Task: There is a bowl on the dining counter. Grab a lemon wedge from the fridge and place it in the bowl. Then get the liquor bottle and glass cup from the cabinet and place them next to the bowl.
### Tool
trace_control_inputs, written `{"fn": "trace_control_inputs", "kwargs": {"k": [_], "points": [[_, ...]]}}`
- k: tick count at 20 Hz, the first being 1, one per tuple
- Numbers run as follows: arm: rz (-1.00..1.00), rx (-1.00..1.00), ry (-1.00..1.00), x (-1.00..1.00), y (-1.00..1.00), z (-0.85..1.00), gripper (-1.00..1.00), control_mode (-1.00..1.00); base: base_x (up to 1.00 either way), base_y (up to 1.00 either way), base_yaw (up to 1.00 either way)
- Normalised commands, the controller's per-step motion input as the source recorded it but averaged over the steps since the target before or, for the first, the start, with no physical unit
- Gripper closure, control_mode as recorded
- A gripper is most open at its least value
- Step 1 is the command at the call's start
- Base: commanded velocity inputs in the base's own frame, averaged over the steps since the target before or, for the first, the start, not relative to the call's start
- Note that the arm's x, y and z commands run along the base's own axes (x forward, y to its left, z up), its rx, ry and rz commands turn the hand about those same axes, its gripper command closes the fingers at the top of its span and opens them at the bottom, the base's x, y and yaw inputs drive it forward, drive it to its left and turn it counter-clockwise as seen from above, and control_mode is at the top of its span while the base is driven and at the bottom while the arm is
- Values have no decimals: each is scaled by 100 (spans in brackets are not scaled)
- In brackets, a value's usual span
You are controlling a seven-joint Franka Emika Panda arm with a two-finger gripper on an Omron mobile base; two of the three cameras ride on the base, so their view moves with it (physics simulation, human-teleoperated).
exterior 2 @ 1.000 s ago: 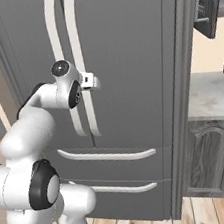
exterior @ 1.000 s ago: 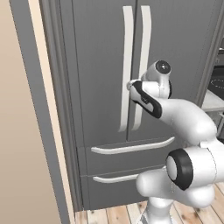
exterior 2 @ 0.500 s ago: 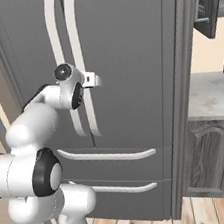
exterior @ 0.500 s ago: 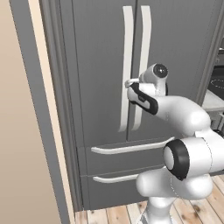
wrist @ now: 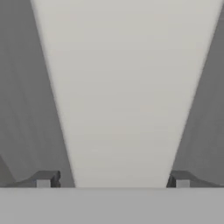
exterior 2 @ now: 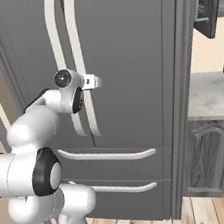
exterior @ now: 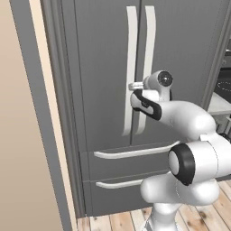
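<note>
Straddling a pale handle point(wrist: 122, 87) of the fridge point(exterior: 103, 54), gripper point(wrist: 113, 179) spread wide — plank floor point(exterior 2: 209, 216), marble counter point(exterior 2: 213, 97) alongside.

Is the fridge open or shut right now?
Shut. Both upper doors of the fridge sit flush, their long handles side by side, and both drawers are in. The gripper straddles a pale handle, jaws wide, not yet clamped.

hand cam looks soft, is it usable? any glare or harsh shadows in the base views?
Hand view: slightly soft but usable; the fridge handle is a pale wedge between two spread fingertips. Left base view: sharp, flat light, no glare on the fridge. Right base view: equally sharp, only faint shading beside the handles.
</note>
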Motion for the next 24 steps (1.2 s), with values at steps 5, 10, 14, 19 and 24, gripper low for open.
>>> {"fn": "trace_control_inputs", "kwargs": {"k": [5, 10, 14, 19, 24], "points": [[0, 0, 1, 17, 0, -4, 100, -100, 0, 0, 0], [-2, 0, -1, -17, -6, -1, 100, -100, 0, 0, 0], [-15, 0, -4, -85, -28, 5, 100, -100, 0, 0, 0], [-15, 0, -4, -100, -43, 25, 100, -100, 0, 0, 0], [-10, 0, 0, -100, -63, 43, 100, -100, 0, 0, 0]]}}
